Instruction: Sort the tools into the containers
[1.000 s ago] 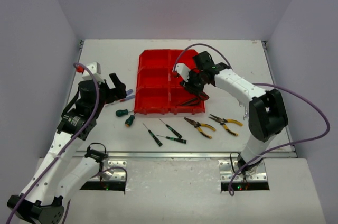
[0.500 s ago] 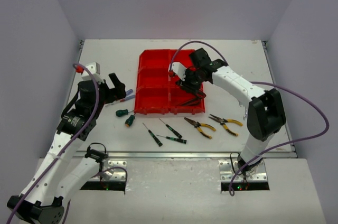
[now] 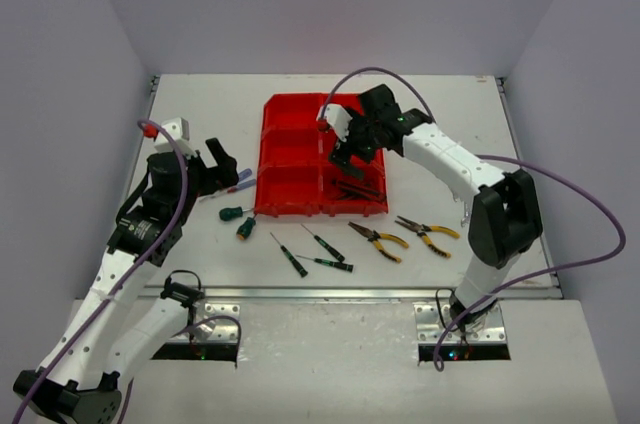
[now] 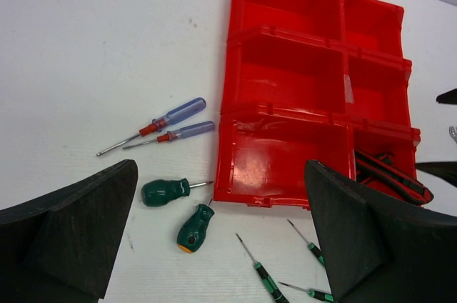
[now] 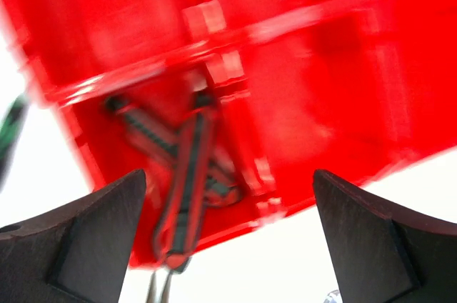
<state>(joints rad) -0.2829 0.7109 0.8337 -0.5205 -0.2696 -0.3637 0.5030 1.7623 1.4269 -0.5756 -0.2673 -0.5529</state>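
The red containers (image 3: 300,149) stand mid-table as one block of open compartments. Red/black pliers (image 3: 358,189) lie in the near right compartment, free of any grip. My right gripper (image 3: 352,157) hangs open just above them; its wrist view, blurred, shows the pliers (image 5: 187,181) below between the spread fingers (image 5: 78,246). My left gripper (image 3: 222,172) is open and empty, left of the bin. Ahead of it lie two blue screwdrivers (image 4: 175,112), two stubby green screwdrivers (image 4: 194,227) and slim green/black ones (image 4: 263,278). Yellow/black pliers (image 3: 378,241) lie near the bin's front right.
A second pair of yellow/black pliers (image 3: 428,234) lies right of the first. Slim green screwdrivers (image 3: 323,262) are scattered along the near edge in front of the bin (image 4: 285,74). White walls close the table on three sides.
My right gripper has opened, let the red/black pliers drop into the near right compartment, and lifted back toward the far side. The left arm has not moved.
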